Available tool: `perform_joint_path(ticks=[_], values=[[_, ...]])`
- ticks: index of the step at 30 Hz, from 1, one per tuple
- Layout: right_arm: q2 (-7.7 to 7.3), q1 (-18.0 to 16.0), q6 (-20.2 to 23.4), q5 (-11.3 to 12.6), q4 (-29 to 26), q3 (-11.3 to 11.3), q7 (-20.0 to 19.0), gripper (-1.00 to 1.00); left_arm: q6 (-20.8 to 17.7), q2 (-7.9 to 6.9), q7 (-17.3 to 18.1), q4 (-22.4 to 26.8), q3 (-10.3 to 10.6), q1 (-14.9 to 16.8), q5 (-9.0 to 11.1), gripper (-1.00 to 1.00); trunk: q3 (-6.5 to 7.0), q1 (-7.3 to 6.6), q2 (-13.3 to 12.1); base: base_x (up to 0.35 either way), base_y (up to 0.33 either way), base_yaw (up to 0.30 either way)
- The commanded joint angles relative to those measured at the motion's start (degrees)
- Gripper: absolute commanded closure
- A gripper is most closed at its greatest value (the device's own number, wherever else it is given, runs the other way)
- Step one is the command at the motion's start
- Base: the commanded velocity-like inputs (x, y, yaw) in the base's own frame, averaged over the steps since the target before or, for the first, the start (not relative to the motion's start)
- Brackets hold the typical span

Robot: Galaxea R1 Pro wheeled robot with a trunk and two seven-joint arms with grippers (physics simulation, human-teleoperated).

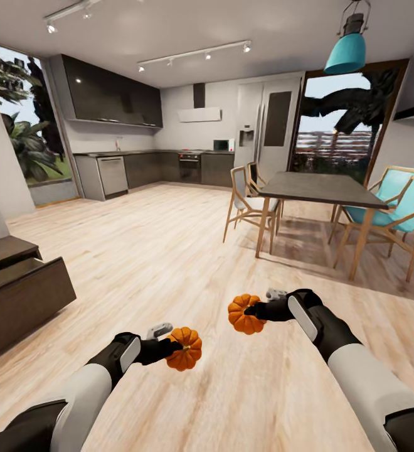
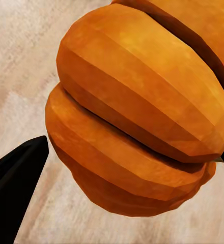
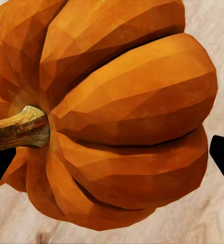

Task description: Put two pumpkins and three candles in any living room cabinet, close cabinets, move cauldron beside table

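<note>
**Two pumpkins in transit: where the carry could fail**

Your left gripper (image 1: 169, 349) is clamped on one pumpkin (image 1: 185, 348); your right gripper (image 1: 257, 309) grips the other pumpkin (image 1: 244, 314). Both hang above bare wood floor (image 1: 169, 251), nothing beneath them. The cabinet (image 1: 19, 295) stands at your left, one drawer seemingly ajar. The ribbed skins could slip during a sharp turn; swinging left risks clipping the cabinet's corner.
</note>
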State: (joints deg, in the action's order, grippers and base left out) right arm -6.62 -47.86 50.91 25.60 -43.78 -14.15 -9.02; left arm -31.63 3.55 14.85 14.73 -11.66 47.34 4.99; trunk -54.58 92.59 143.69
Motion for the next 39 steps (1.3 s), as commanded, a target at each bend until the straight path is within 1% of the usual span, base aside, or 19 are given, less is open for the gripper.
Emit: perform_joint_path(ticks=[1,4,18,39], values=[[-0.06,0.0,0.2,-0.4,-0.1,-0.1,-0.5,1.0,-0.5,0.02,-0.2,0.1,-0.3,0.0,0.9,1.0,-0.05,0.01,0.0,0.236,0.0,0.094],[-0.06,0.0,0.2,-0.4,-0.1,-0.1,-0.5,1.0,-0.5,0.0,-0.3,0.1,-0.3,0.0,0.9,1.0,-0.05,0.01,0.0,0.236,-0.027,0.043],[-0.06,0.0,0.1,-0.4,-0.1,-0.1,-0.5,1.0,-0.5,0.05,-0.3,0.1,-0.4,0.0,0.9,1.0,-0.01,0.01,0.0,0.237,-0.135,0.28],[-0.06,0.0,0.1,-0.4,-0.1,-0.2,-0.5,1.0,-0.5,0.05,-0.3,0.1,-0.4,0.0,0.9,1.0,0.95,0.01,0.0,0.237,-0.139,0.261]])
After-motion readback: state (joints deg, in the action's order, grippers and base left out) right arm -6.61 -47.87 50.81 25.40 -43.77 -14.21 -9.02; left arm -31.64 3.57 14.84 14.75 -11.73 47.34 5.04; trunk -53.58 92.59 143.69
